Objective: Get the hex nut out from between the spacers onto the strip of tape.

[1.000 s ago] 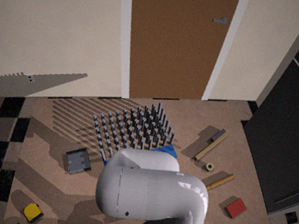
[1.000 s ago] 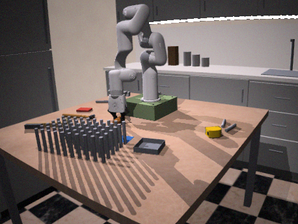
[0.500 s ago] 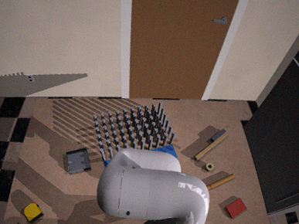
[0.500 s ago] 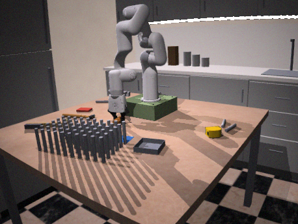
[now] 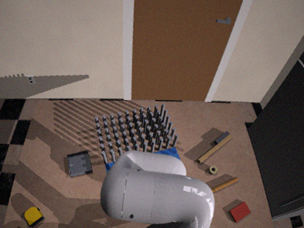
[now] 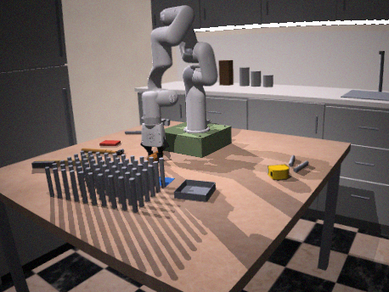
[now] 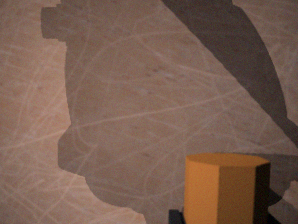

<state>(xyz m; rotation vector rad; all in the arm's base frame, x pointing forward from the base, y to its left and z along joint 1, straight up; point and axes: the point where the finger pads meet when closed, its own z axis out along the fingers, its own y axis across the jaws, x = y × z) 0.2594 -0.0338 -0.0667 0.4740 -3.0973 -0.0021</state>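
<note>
The claw [image 6: 153, 154] grips the hook pick's orange-brown handle [image 7: 225, 190] just beside the spacers' [image 6: 106, 178] near edge, above bare table [image 6: 238, 221].

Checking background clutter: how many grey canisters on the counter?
3 canisters in a row on the counter, right of the brown block: tallest, middle, shortest. More may hide behind the arm.

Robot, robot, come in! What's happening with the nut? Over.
Gripper shut on pick handle, above table by the spacers. Nut not in sight. Blue tape behind the spacers, mostly hidden.
</note>
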